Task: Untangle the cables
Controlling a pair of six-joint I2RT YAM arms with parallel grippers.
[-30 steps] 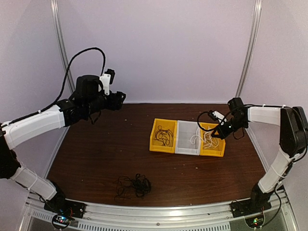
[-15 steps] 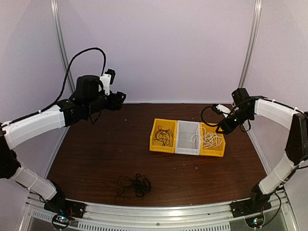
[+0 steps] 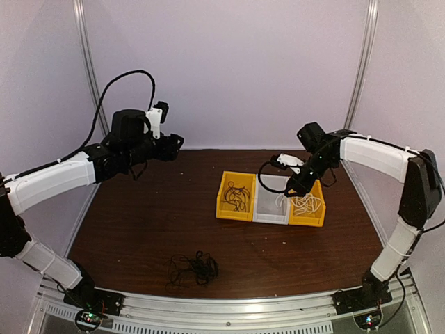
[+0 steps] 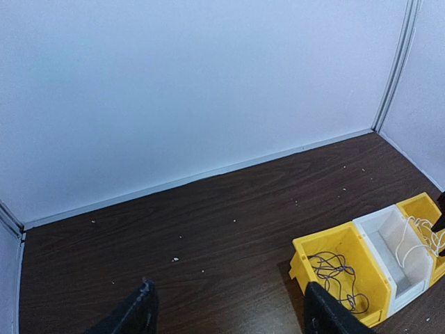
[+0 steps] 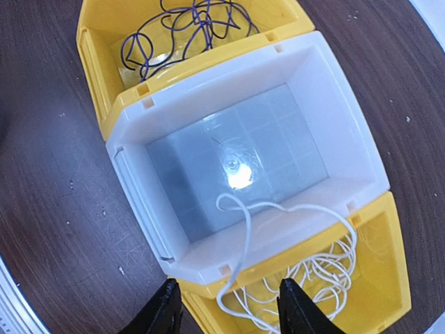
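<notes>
A loose tangle of black cables [image 3: 194,268] lies on the table near the front, far from both arms. A white cable [image 5: 306,278] is heaped in the right yellow bin [image 5: 389,278], with one loop draped over the rim of the white bin [image 5: 139,188]. My right gripper [image 5: 229,313] hovers open just above that loop, which passes between the fingers untouched; from above, the right gripper [image 3: 293,186] is over the bins. Thin dark cable [image 5: 188,28] fills the left yellow bin [image 5: 94,62]. My left gripper [image 4: 233,316] hangs open and empty, high at the back left.
The three bins [image 3: 271,202] stand side by side right of the table's middle. The left arm [image 3: 125,139] reaches up beside the back wall. Metal posts [image 3: 87,62] stand at the rear corners. A metal rail [image 3: 229,309] runs along the front edge.
My right gripper has opened and swung left, from over the right yellow bin to the seam with the white bin. The white cable now rests in the bins. The left arm barely moved.
</notes>
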